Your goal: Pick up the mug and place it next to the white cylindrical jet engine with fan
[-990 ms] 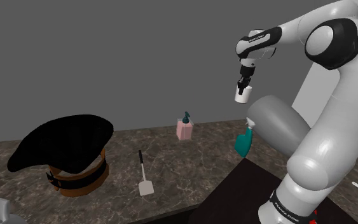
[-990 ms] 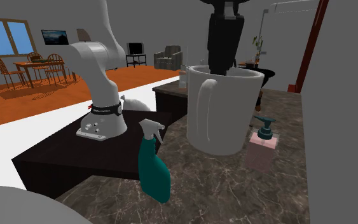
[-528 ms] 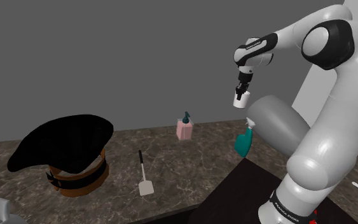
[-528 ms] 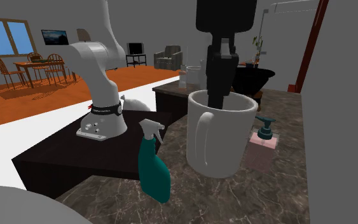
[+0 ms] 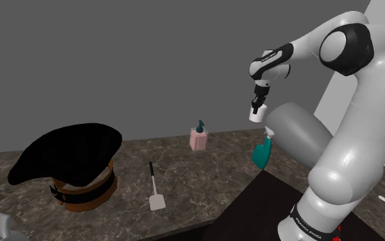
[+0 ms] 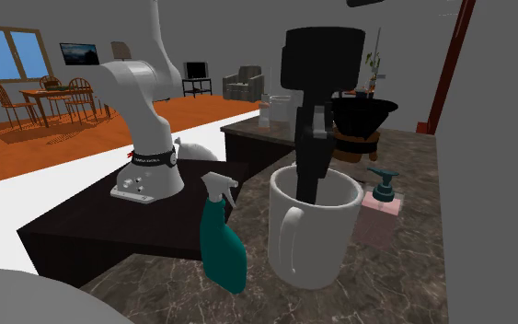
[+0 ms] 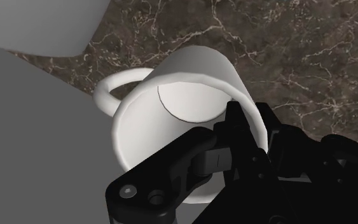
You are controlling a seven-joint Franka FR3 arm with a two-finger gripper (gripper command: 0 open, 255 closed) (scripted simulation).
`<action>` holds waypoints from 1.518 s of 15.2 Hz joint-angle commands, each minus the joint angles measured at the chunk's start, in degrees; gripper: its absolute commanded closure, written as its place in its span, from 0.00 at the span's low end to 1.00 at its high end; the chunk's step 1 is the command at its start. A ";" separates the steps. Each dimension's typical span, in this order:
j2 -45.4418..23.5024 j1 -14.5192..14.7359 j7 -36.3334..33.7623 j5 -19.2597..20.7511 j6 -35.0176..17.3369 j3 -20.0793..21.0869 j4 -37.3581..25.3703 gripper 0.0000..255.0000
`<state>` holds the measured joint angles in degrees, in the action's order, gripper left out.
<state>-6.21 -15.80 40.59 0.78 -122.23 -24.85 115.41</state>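
Gripper [image 5: 256, 107] [image 6: 308, 179] [image 7: 252, 122]: clamped on the white mug [image 5: 257, 116] [image 6: 312, 241] [image 7: 139, 127]. One finger is inside the rim and the other outside, with the wall pinched between them on the side away from the handle.

Mug: hangs roughly upright and mouth up, clear of the dark marbled countertop [image 5: 201, 171] [image 7: 298, 51]. In the shoulder view it is directly above the teal spray bottle [image 5: 261, 153] [image 6: 222, 241] and just beside the upper end of the pale grey jet engine [image 5: 297, 133].

Pink soap dispenser [image 5: 198, 139] [image 6: 379, 210]: stands on the countertop, further towards the shoulder view's left.

Beyond lie a white-bladed spatula [image 5: 155, 189] and a black peaked cap [image 5: 68, 161] with a brown band.

Writing: the dark band at the arm base [image 5: 306, 228] [image 6: 153, 158] carries small white lettering that appears to read "FRANKA EMIKA".
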 commanded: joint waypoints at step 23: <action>-11.16 -1.67 3.36 -6.02 -16.72 1.77 6.42 1.00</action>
<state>-16.99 -17.41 43.82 -4.98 -138.14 -23.20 121.43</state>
